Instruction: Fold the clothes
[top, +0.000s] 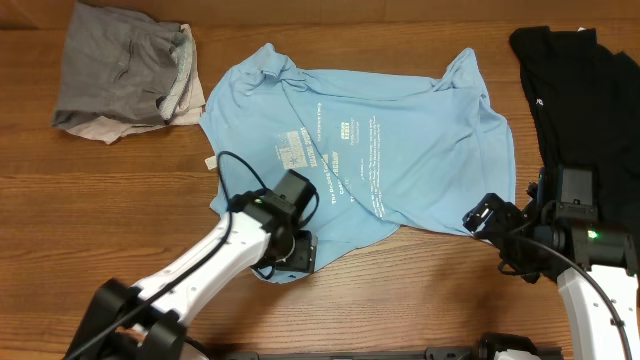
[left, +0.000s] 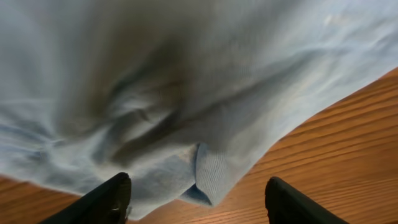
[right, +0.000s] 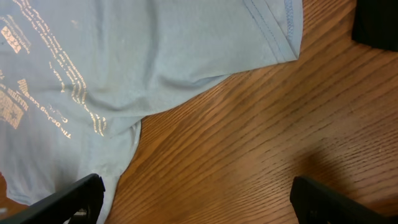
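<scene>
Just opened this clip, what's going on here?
A blue T-shirt lies spread but wrinkled, not yet folded. The left tool is open at its near edge, cloth between the fingers. The right tool is open above the table by the shirt's near right corner. A grey pile and a black garment lie aside.

wooden desk (top: 120, 200) carries 3 items: light blue t-shirt (top: 400, 150) at centre, grey and beige pile (top: 125, 72) upper left, black garment (top: 585, 90) right.
</scene>
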